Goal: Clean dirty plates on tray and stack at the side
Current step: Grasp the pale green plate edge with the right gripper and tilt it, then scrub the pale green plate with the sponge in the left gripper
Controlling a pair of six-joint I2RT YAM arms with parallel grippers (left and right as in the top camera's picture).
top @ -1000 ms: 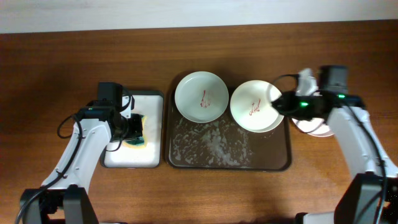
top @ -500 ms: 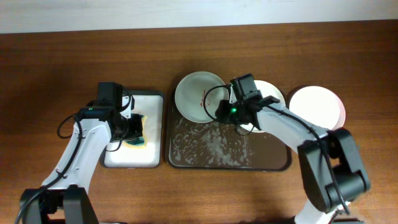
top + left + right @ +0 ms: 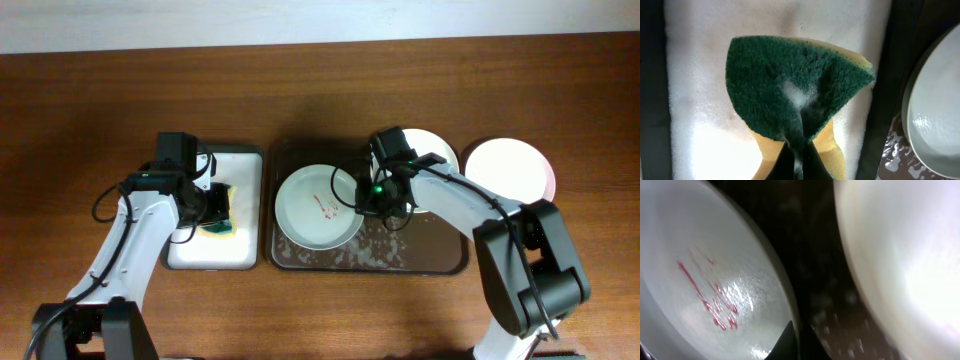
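Observation:
The pale green plate (image 3: 315,207) with a red squiggle stain lies on the left half of the dark brown tray (image 3: 430,262). My right gripper (image 3: 368,197) is shut on its right rim; the plate (image 3: 705,290) and the tray (image 3: 815,255) also show in the right wrist view. A white plate (image 3: 432,150) sits at the tray's back right, partly hidden by my right arm. A pinkish-white plate (image 3: 508,170) lies on the table right of the tray. My left gripper (image 3: 212,205) is shut on a green and yellow sponge (image 3: 795,90) over the white tray (image 3: 235,250).
The white tray with a dark rim (image 3: 695,75) is foamy and stands left of the brown tray. Wooden table surrounds both trays. A pale wall edge runs along the back.
My right gripper has pulled the pale green plate from the tray's back left toward the front, to the middle left. The left arm has not moved.

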